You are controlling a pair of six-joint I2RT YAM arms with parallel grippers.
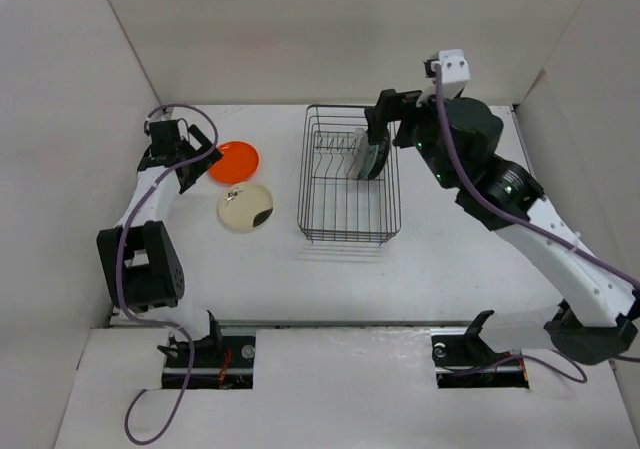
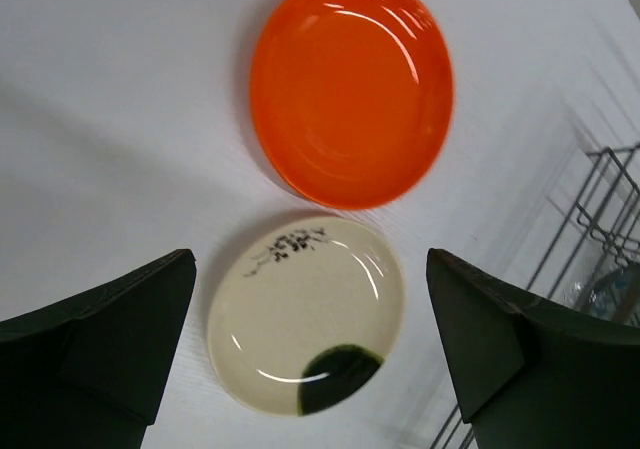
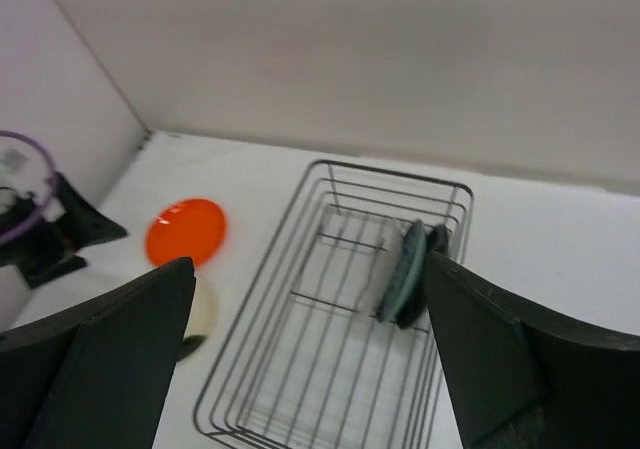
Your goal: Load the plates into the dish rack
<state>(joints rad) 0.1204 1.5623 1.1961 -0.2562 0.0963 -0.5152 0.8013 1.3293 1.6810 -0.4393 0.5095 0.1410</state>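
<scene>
The orange plate (image 1: 234, 161) and the cream plate with a dark patch (image 1: 246, 207) lie flat on the table left of the dish rack (image 1: 320, 231). In the rack a black plate (image 3: 436, 241), a grey-teal plate (image 3: 404, 272) and a clear plate (image 3: 360, 254) stand on edge at its far end. My left gripper (image 1: 196, 159) is open and empty above the two flat plates; both show in the left wrist view, orange (image 2: 350, 87) and cream (image 2: 305, 314). My right gripper (image 1: 378, 134) is open and empty above the rack's far end.
White walls enclose the table on the left, back and right. The rack's near half holds nothing. The left arm's purple cable (image 1: 178, 111) loops near the left wall. Both arm bases sit at the near edge.
</scene>
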